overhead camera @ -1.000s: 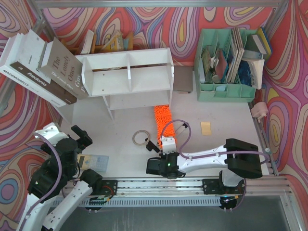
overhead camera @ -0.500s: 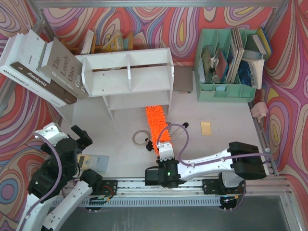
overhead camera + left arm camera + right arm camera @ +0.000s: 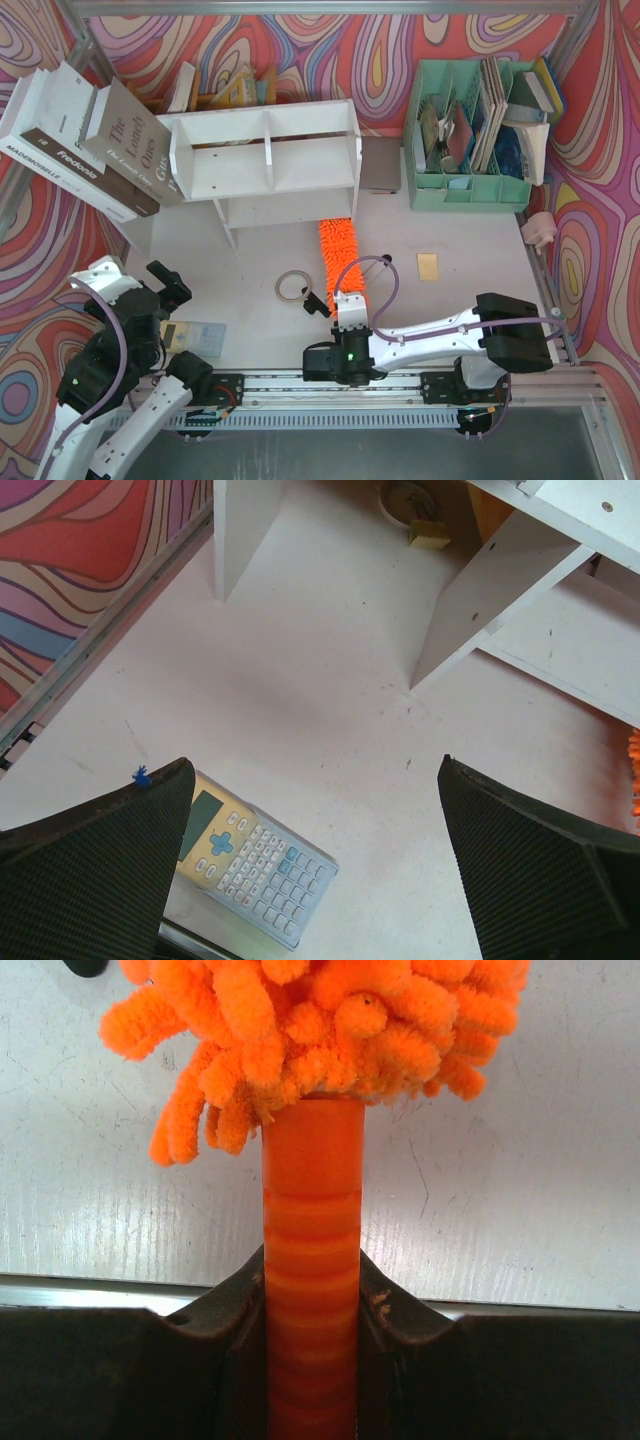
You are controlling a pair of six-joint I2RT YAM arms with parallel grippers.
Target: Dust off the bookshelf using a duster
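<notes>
The white two-tier bookshelf (image 3: pixel 268 160) stands at the back middle of the table. The orange fluffy duster (image 3: pixel 338 250) reaches from my right gripper (image 3: pixel 349 300) up to the shelf's lower tier at its right end. In the right wrist view the jaws are shut on the duster's ribbed orange handle (image 3: pixel 312 1280), with the chenille head (image 3: pixel 320 1030) just beyond. My left gripper (image 3: pixel 315 780) is open and empty above the table at the left, over a calculator (image 3: pixel 250 855). Shelf legs (image 3: pixel 500 600) show ahead of it.
Large books (image 3: pixel 85 135) lean left of the shelf. A mint green organiser (image 3: pixel 470 130) stands at the back right. A tape ring (image 3: pixel 292 287), a black pen (image 3: pixel 316 302), a yellow note (image 3: pixel 427 265) and a pink object (image 3: pixel 540 230) lie on the table.
My right gripper swung the duster: its head went left half a second ago, then back right under the shelf's right end. The left arm has not moved.
</notes>
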